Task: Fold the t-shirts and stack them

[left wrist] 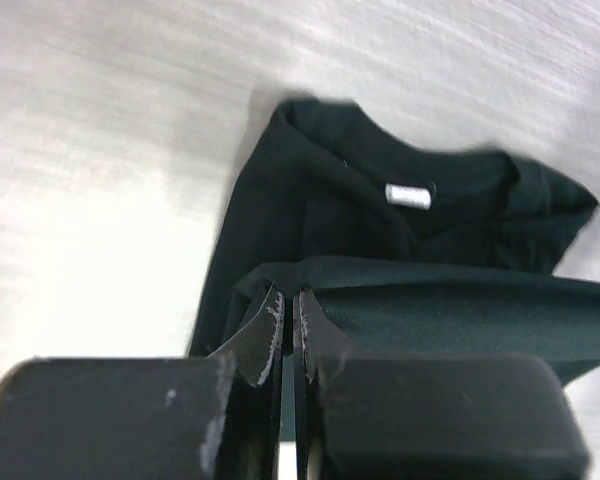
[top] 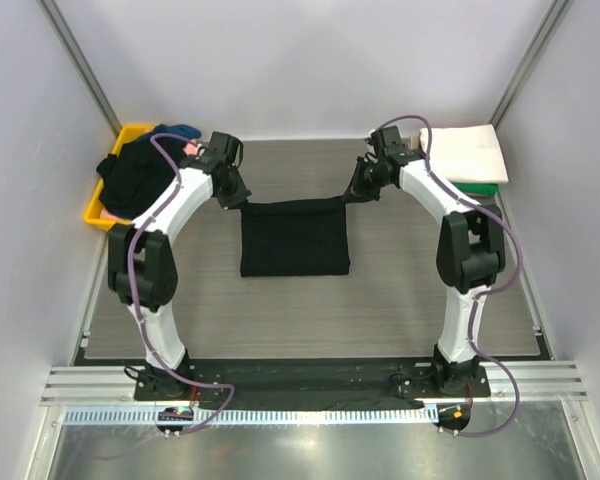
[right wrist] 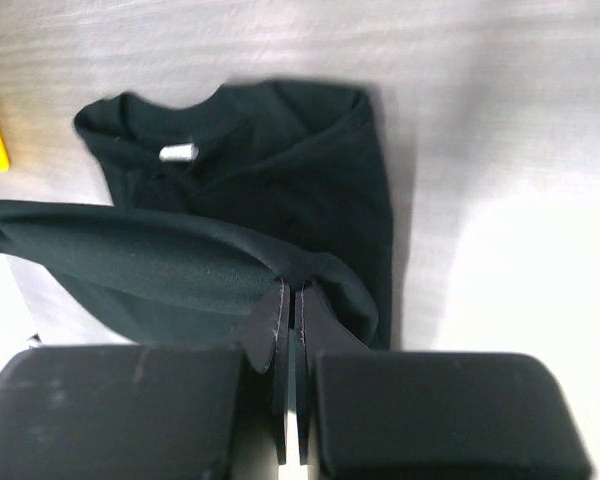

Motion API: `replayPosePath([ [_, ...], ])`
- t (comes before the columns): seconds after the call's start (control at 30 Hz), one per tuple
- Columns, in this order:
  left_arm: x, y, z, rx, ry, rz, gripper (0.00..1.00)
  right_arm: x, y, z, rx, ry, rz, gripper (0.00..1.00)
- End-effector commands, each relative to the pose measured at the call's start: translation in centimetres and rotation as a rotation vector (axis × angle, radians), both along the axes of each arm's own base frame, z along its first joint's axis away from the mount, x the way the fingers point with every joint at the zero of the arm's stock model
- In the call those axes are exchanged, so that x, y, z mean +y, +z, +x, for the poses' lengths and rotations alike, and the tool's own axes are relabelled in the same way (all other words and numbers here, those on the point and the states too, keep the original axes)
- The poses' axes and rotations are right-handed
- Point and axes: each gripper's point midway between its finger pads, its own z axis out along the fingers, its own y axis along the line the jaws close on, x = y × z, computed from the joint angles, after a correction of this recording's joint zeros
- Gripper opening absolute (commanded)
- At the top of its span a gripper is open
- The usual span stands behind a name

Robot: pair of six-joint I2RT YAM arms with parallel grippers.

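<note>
A black t-shirt [top: 295,240] lies partly folded in the middle of the table, collar end toward the far side. Its hem edge is lifted and stretched between both grippers. My left gripper [top: 242,196] is shut on the left corner of that edge [left wrist: 280,285]. My right gripper [top: 352,195] is shut on the right corner [right wrist: 298,280]. In both wrist views the collar with its white label [left wrist: 410,195] [right wrist: 177,153] shows beyond the raised hem. Folded white and green shirts [top: 467,157] are stacked at the far right.
A yellow tray [top: 102,194] at the far left holds a heap of dark, blue and pink clothes [top: 145,165]. The table mat [top: 310,320] is grey and striped. Grey walls close in the left, right and back.
</note>
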Motion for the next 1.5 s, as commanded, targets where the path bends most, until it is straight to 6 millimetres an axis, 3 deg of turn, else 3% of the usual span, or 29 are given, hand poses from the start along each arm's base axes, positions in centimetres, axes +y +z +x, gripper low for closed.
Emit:
replayPosePath([
  [0.0, 1.2, -0.9, 3.1, 0.006, 0.007, 0.014, 0.00, -0.9, 0.4, 3.7, -0.069, -0.017, -0.017, 0.01],
  [0.03, 1.3, -0.3, 4.3, -0.014, 0.010, 0.003, 0.00, -0.5, 1.1, 4.7, -0.091, -0.014, -0.002, 0.01],
  [0.07, 1.3, -0.4, 5.1, -0.017, 0.010, 0.003, 0.00, -0.3, -0.8, 5.3, -0.058, -0.014, -0.004, 0.01],
  [0.1, 1.9, -3.2, 5.6, 0.049, 0.025, 0.013, 0.01, -0.3, -1.2, 5.8, -0.044, -0.015, -0.002, 0.01],
  [0.13, 1.6, -2.0, 7.3, 0.018, 0.026, -0.010, 0.14, 0.2, 0.3, 7.4, -0.093, -0.009, 0.020, 0.15],
  [0.17, 2.1, -3.1, 7.4, 0.075, 0.044, -0.006, 0.27, 0.4, 0.2, 8.6, -0.107, -0.004, 0.026, 0.36],
  [0.2, 2.4, -3.3, 10.0, 0.059, 0.060, -0.031, 0.44, 0.2, -2.1, 9.1, -0.052, -0.006, 0.007, 0.55],
  [0.23, 1.7, -3.7, 10.9, 0.074, 0.042, -0.080, 0.67, 0.3, 0.8, 11.4, -0.133, -0.004, 0.021, 0.74],
  [0.27, 1.2, -3.7, 10.3, 0.131, 0.028, -0.118, 0.73, 0.1, 1.0, 12.0, -0.141, -0.009, 0.016, 0.80],
  [0.3, 1.0, -0.2, 12.0, 0.047, 0.012, -0.131, 0.76, -0.8, 1.0, 12.1, -0.131, -0.032, -0.009, 0.83],
  [0.33, 1.0, -0.6, 12.0, 0.065, 0.008, -0.120, 0.82, -1.0, 1.6, 11.9, -0.145, -0.026, -0.022, 0.86],
  [0.37, 1.1, 0.5, 11.6, 0.058, 0.007, -0.104, 0.82, -1.3, 1.6, 11.3, -0.138, -0.021, -0.033, 0.86],
  [0.4, 1.1, 0.4, 10.8, 0.074, -0.001, -0.094, 0.83, -1.3, 5.0, 11.1, -0.227, -0.018, -0.011, 0.87],
  [0.43, 1.2, 0.5, 10.1, 0.075, -0.009, -0.089, 0.83, -1.4, 1.4, 8.8, -0.145, 0.000, -0.012, 0.90],
  [0.47, 1.2, 4.5, 10.1, -0.035, -0.013, -0.105, 0.84, -1.4, 1.5, 7.8, -0.154, 0.011, 0.003, 0.91],
  [0.5, 1.7, 1.8, 8.0, 0.041, -0.007, -0.089, 0.84, -1.2, 1.7, 7.8, -0.202, 0.018, 0.027, 0.92],
  [0.53, 1.8, 1.9, 7.1, 0.039, -0.009, -0.087, 0.84, -1.2, 0.5, 5.3, -0.160, 0.042, 0.052, 0.94],
  [0.57, 2.0, 4.8, 6.3, -0.038, -0.013, -0.100, 0.84, -1.0, 0.2, 5.0, -0.179, 0.057, 0.068, 0.94],
  [0.6, 2.3, 2.4, 4.0, 0.033, -0.016, -0.092, 0.84, -0.8, -1.7, 3.1, -0.126, 0.084, 0.092, 0.95],
  [0.7, 2.7, 2.4, -0.6, 0.057, -0.044, -0.080, 0.82, -0.1, -2.9, 1.6, -0.112, 0.127, 0.141, 0.96],
  [0.73, 2.8, 2.2, -1.8, 0.065, -0.052, -0.073, 0.82, 0.0, -4.3, 0.9, -0.076, 0.134, 0.155, 0.96],
  [0.77, 2.9, 1.9, -4.1, 0.068, -0.060, -0.069, 0.82, 0.2, -4.9, 1.0, -0.074, 0.139, 0.162, 0.96],
  [1.0, 3.4, 0.1, -13.1, 0.091, -0.115, -0.067, 0.81, 1.6, -10.2, 2.7, -0.007, 0.135, 0.205, 0.97],
  [1.07, 3.9, 0.4, -14.4, 0.081, -0.108, -0.057, 0.81, 3.2, -11.2, 2.6, 0.014, 0.147, 0.253, 0.97],
  [1.17, 4.5, 1.6, -16.1, 0.042, -0.109, -0.051, 0.81, 6.8, -12.1, 0.5, 0.029, 0.208, 0.246, 0.97],
  [1.2, 4.6, 1.8, -16.4, 0.034, -0.113, -0.049, 0.82, 8.3, -12.7, -1.1, 0.047, 0.239, 0.244, 0.97],
  [1.33, 5.1, 2.7, -18.0, -0.001, -0.128, -0.042, 0.82, 10.1, -13.0, -3.0, 0.060, 0.229, 0.346, 0.91],
  [1.43, 5.6, 2.3, -18.4, -0.020, -0.135, -0.015, 0.82, 11.3, -12.7, -3.5, 0.065, 0.216, 0.450, 0.70],
  [1.47, 5.8, 1.6, -19.0, -0.011, -0.150, -0.003, 0.82, 11.6, -12.5, -3.3, 0.060, 0.214, 0.478, 0.52],
])
